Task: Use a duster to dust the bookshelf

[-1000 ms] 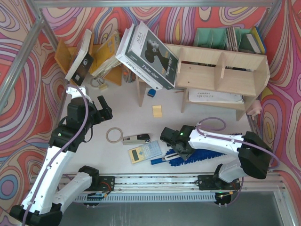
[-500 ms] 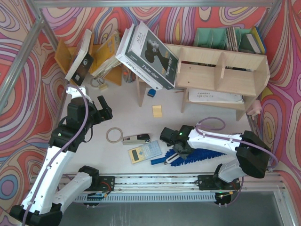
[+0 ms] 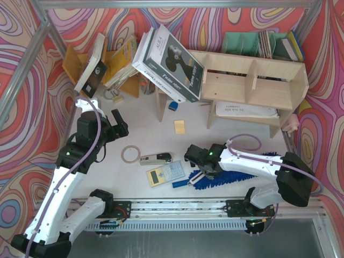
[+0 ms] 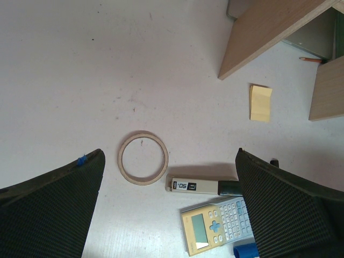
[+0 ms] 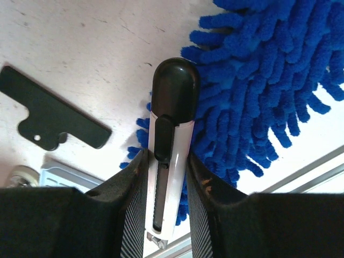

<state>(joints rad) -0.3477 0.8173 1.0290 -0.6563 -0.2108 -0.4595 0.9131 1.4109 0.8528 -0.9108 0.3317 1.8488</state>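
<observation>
**Desk:** While the duster (image 3: 228, 177) lies flat on the bench (image 3: 161, 134) at five o'clock, well apart from the bookshelf (image 3: 252, 80) up at one o'clock, what worries you?

**Me:** Mostly the lift. I grip a utility knife lying over the duster, so the long fluffy head running off toward three o'clock may stay behind on the bench. It also passes under my right arm (image 3: 258, 164) and could catch there. The handle tip at eight o'clock sits just beside the calculator (image 3: 165, 173), which I could drag along. Later on, a careless sweep could knock the big books (image 3: 169, 62) leaning over the shelf's eleven o'clock end.

**Desk:** And the tools?

**Me:** My right tool (image 3: 201, 173) has its fingers (image 5: 131, 183) drawn close, pressed on both sides of a white stem with a black cap. Blue fluff lies right behind it, but I judge it to be a utility knife. My left tool (image 3: 119, 122) hangs spread wide at nine o'clock, holding nothing, looking down on a ring (image 4: 143, 158).
</observation>
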